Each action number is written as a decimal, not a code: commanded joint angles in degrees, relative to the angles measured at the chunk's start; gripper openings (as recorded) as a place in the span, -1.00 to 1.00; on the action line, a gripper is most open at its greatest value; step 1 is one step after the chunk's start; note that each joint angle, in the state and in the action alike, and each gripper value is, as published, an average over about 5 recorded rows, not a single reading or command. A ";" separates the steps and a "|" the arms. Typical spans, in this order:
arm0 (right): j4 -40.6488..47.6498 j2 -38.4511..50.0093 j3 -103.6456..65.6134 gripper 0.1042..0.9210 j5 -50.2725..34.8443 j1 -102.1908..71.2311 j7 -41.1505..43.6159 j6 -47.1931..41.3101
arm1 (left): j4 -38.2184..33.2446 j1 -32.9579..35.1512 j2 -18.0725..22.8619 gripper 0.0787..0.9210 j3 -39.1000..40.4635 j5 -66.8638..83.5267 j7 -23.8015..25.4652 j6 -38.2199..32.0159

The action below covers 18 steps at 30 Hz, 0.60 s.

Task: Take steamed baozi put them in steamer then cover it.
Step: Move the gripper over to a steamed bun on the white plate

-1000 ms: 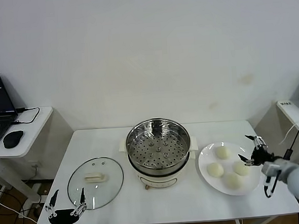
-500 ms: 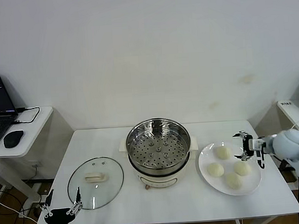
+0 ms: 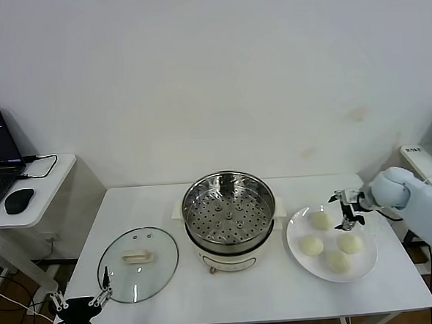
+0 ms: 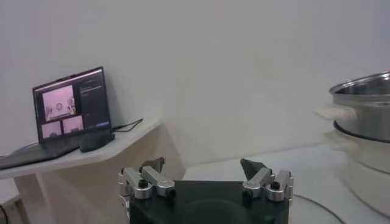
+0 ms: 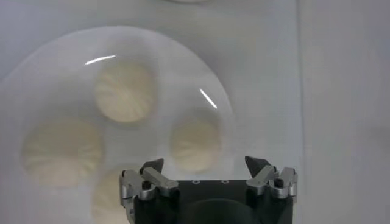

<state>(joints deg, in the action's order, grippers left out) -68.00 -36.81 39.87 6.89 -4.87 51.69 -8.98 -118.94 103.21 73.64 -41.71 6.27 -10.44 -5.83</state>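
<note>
At the table's near left corner, the left gripper [image 3: 79, 302] hangs parked, claw spread wide, beside the cover [image 3: 138, 264] lying flat. To its right stands the steamer [image 3: 229, 218], uncovered. Over on the right, four steamed baozi [image 3: 311, 245] rest on the plate [image 3: 298, 258]; the right gripper [image 3: 345, 213] hovers over them, claw wide and holding nothing

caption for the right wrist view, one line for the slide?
Open right hand poised above four baozi on the white plate, none picked yet.
</note>
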 commanded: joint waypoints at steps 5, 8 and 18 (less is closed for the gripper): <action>7.25 -5.99 6.30 0.74 1.08 4.06 0.86 -0.93 | 0.86 -0.63 -0.12 0.77 -0.78 0.61 0.08 0.03; 7.73 -6.32 6.21 0.71 1.35 3.71 0.65 -1.05 | 0.95 -0.89 -0.10 0.77 -0.71 0.59 0.09 0.07; 9.81 -7.78 5.50 0.56 1.84 2.92 0.07 -1.43 | 1.03 -0.90 -0.08 0.77 -1.00 0.66 0.10 -0.05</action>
<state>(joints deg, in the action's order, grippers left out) -60.11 -43.31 44.30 8.53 -2.75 51.70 -10.29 -117.96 102.28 73.58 -42.50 6.85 -10.35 -5.81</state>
